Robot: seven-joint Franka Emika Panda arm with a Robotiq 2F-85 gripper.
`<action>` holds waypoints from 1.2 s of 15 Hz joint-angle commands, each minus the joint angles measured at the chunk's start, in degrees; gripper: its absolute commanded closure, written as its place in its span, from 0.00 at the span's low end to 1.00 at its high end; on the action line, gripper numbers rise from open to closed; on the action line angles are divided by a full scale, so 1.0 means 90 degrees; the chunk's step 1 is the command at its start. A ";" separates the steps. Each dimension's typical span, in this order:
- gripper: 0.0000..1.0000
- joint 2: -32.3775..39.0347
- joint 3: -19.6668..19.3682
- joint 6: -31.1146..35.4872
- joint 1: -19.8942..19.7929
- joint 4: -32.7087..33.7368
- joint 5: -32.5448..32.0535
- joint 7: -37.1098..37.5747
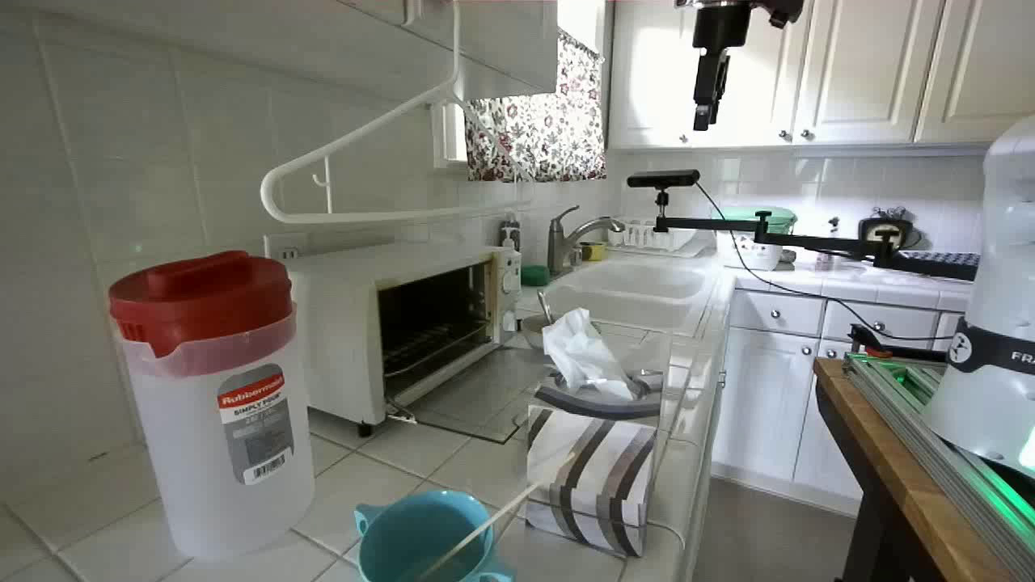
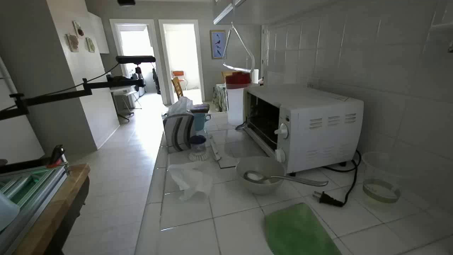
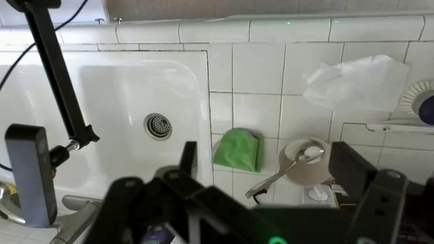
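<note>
High over the counter my gripper (image 3: 268,159) points down with its jaws wide apart and nothing between them. An exterior view shows the same gripper (image 1: 702,121) at the top, well above everything. Below it in the wrist view, a folded green cloth (image 3: 237,150) lies on the tiles beside the sink. Right of the cloth stands a pale bowl (image 3: 307,174). A metal spoon (image 3: 274,178) leans in it, its handle over the rim and something white in its scoop. A crumpled white sheet (image 3: 359,83) lies farther off. My fingers touch none of these.
A white toaster oven (image 2: 322,134) has its door lowered. A camera on a black arm (image 3: 32,176) reaches over the white sink (image 3: 112,112). Also present are a red-lidded pitcher (image 1: 218,420), a blue cup (image 1: 388,533), a striped box (image 1: 590,477) and a hanging white hanger (image 1: 364,217).
</note>
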 commanded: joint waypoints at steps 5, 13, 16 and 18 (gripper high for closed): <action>0.00 0.0000 -0.0067 -0.0032 0.0090 0.0021 -0.0040 0.0038; 0.00 -0.0190 -0.0511 0.1033 0.0338 -0.0245 0.0160 -0.0753; 0.00 -0.0232 -0.0986 0.1933 0.0469 -0.0423 0.0434 -0.1416; 0.00 -0.0295 -0.1298 0.2351 0.0600 -0.0576 0.0782 -0.1929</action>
